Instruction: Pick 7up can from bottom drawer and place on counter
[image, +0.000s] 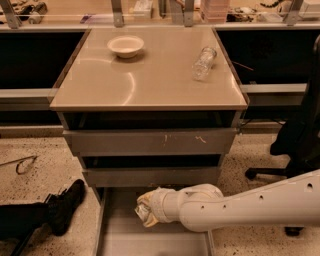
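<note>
Camera view: gripper (146, 212) clenched on the 7up can (141, 215) over the bottom drawer (150, 241) (grip looks shallow), might clip the shut drawers (150, 142) above going to the desk (150, 85)

This looks like an office or lab. A counter (150, 85) with grey drawers (150, 142) stands at 12 o'clock, a rolling chair (300, 140) at 3. The gripper (143, 212) sits at 6, over the bottom drawer (150, 243).

On the worktop (150, 87), I see the bowl (125, 45) back left and the bottle (204, 62) back right. Below in front, my end effector (146, 210) is over the bottom drawer (117, 237), with the 7up can (142, 215) at its tip.
</note>
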